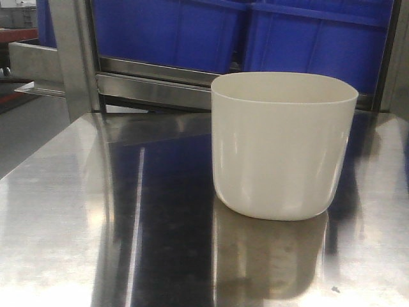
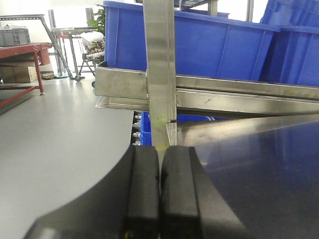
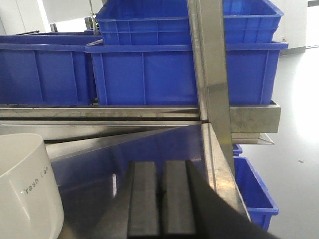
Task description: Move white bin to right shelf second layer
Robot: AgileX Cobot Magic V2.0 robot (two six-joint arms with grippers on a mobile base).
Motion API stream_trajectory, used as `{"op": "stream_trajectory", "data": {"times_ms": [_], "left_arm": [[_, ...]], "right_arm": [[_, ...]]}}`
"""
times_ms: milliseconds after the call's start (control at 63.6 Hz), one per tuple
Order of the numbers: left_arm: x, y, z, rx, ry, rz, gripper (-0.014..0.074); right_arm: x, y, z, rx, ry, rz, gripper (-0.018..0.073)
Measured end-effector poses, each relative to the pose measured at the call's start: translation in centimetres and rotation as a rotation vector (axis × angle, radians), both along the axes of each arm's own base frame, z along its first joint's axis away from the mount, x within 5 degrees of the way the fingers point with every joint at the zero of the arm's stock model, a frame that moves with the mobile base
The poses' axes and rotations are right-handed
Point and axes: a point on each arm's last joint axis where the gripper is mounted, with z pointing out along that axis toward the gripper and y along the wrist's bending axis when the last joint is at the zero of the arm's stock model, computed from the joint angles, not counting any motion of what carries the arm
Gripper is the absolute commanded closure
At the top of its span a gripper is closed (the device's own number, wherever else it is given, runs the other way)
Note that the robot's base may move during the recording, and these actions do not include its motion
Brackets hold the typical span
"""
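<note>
Left hand [image 2: 159,199] shut tight, pads pressed together, nothing between them; right hand [image 3: 160,199] likewise closed and empty. Neither touching the white bin [image 1: 283,146]. White bin upright on the shiny worktop [image 1: 77,211], right of centre, just in front of the rack rail [image 1: 153,86]; near the right hand but apart from it, off to that hand's left.

Judged to be the very start: reach and grasp not yet made. Best done by opening wide before closing in, since shut fingers cannot take those smooth walls. Better to grip high, at the rim, one finger inside and one outside, or to squeeze from both sides with both hands; lower down, tapering plastic likely to slip. Then lift straight up before carrying sideways, minding the steel post [image 3: 212,74].

Inside of the white bin hidden from the front, only the rim showing; cannot tell whether empty. Blue crates [image 1: 243,32] filling the rack level behind, walls only, contents out of sight. Lower crate [image 3: 254,194] below the worktop edge, contents unclear. Target shelf level not identifiable here.
</note>
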Motion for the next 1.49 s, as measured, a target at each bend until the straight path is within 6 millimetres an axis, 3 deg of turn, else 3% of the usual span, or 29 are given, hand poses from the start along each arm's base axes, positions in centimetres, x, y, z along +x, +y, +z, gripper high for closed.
{"op": "stream_trajectory", "data": {"times_ms": [440,755,991,1195,1352,1494], "left_arm": [[0.0,0.0,0.0,0.000,0.000,0.000,0.0512],[0.0,0.0,0.0,0.000,0.000,0.000,0.0512],[0.0,0.0,0.0,0.000,0.000,0.000,0.0512],[0.0,0.0,0.0,0.000,0.000,0.000,0.0512],[0.0,0.0,0.0,0.000,0.000,0.000,0.0512],[0.0,0.0,0.0,0.000,0.000,0.000,0.0512]], "right_arm": [[0.1,0.0,0.0,0.004,0.018,0.001,0.0504],[3.7,0.1,0.8,0.013,0.418,0.012,0.0504],[7.9,0.1,7.3,0.013,0.421,0.017,0.0504],[11.7,0.5,11.8,0.009,0.561,0.053,0.0501],[14.5,2.0,14.0,-0.015,0.677,0.132,0.0501],[16.6,3.9,14.4,-0.046,0.792,0.209,0.0501]]}}
